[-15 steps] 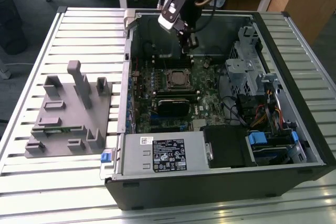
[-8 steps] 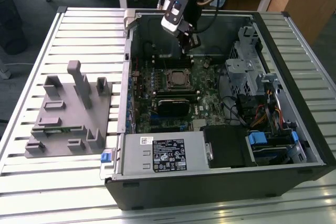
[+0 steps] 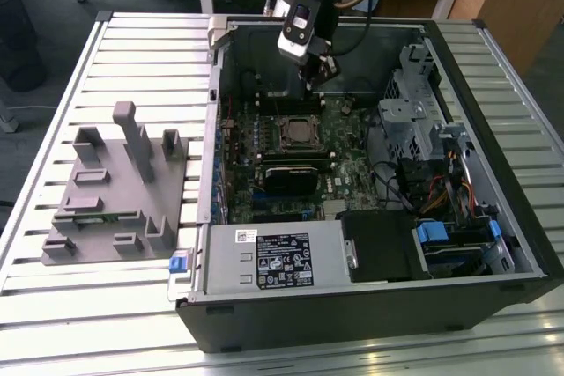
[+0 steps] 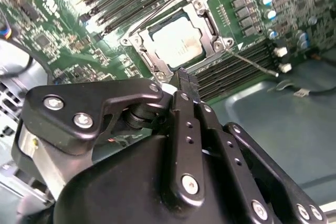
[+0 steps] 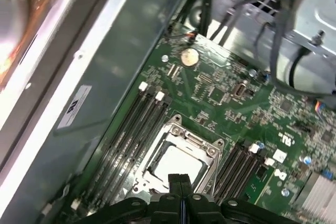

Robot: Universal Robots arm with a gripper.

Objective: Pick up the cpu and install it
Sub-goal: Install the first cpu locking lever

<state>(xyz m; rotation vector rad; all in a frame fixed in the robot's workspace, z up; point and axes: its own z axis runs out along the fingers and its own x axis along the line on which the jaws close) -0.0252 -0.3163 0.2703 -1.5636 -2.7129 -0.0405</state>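
Observation:
The cpu (image 3: 297, 130), a square chip with a silvery-white top, lies flat inside the dark socket on the green motherboard (image 3: 352, 165) in the open computer case. Both wrist views show the cpu (image 4: 177, 40) (image 5: 176, 166) with the socket's metal frame (image 4: 210, 24) around it. My gripper (image 3: 324, 72) hangs above the board, a little behind the socket toward the case's rear wall. Its two black fingertips (image 4: 185, 80) (image 5: 181, 181) are pressed together with nothing between them, clear of the chip.
A grey plastic fixture (image 3: 115, 191) sits on the slatted table at the exterior view's left. In the case, a metal drive cage (image 3: 423, 121) with cables stands at the exterior view's right, and the power supply (image 3: 282, 257) at the front. Memory slots (image 5: 142, 124) flank the socket.

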